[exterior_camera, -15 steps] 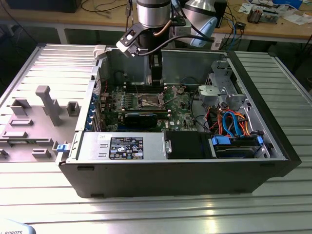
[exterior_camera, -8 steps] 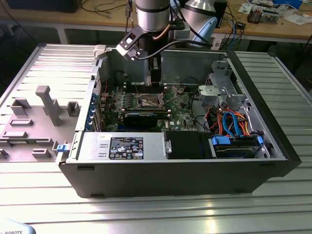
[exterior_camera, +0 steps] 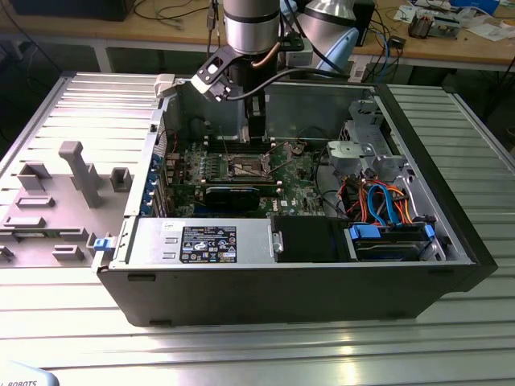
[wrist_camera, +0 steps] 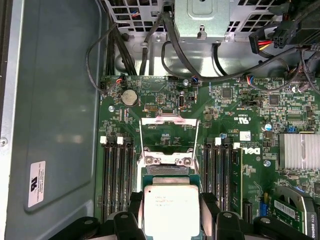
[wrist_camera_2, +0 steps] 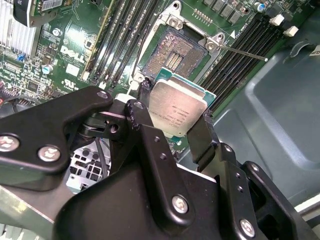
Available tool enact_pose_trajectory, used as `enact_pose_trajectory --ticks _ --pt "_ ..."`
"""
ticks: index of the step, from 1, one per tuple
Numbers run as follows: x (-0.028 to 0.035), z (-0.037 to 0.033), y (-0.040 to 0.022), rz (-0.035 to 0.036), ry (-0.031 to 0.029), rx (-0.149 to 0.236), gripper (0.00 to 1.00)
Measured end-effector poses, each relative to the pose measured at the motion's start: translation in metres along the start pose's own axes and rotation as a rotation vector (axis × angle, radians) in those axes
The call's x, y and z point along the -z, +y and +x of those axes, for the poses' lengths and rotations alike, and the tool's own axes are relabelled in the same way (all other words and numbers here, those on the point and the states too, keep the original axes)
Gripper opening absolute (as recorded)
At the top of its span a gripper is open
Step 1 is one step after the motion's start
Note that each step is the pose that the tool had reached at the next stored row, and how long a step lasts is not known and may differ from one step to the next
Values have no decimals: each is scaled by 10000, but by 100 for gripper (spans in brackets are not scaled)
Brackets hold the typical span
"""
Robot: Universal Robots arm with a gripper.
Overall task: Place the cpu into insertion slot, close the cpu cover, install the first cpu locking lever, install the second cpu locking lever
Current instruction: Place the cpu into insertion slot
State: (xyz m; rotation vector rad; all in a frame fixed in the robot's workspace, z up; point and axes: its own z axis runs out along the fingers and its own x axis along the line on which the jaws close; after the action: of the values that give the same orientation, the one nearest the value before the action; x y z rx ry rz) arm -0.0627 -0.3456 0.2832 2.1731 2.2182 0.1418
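Cpu point(wrist_camera_2: 176, 114) is pinched by its edges between the two black fingers point(wrist_camera_2: 144, 102) of the end effector point(wrist_camera_2: 175, 105) in the second wrist view. It is tilted, its metal top with fine print facing the camera, just above the bare insertion slot point(wrist_camera_2: 174, 54). White lettering marks the green board point(wrist_camera_2: 75, 55).

In the first wrist view the cpu sits in that closed grip, with the cpu cover point(wrist_camera: 169, 131) standing raised beyond it. A white label point(wrist_camera: 36, 184) is stuck on the grey wall point(wrist_camera: 55, 100).

In the exterior view the arm point(exterior_camera: 251, 24) reaches down into the open computer case point(exterior_camera: 241, 297) on the slatted worktop point(exterior_camera: 322, 354). A black label point(exterior_camera: 208, 243) lies on the front metal box point(exterior_camera: 153, 237).
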Motion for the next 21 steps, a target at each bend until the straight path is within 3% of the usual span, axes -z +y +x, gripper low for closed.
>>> enact_pose_trajectory --ticks 19,21 --pt "-49 -2 -4 -17 -3 0 54" --pt "-98 -4 -9 -17 -4 1 54"
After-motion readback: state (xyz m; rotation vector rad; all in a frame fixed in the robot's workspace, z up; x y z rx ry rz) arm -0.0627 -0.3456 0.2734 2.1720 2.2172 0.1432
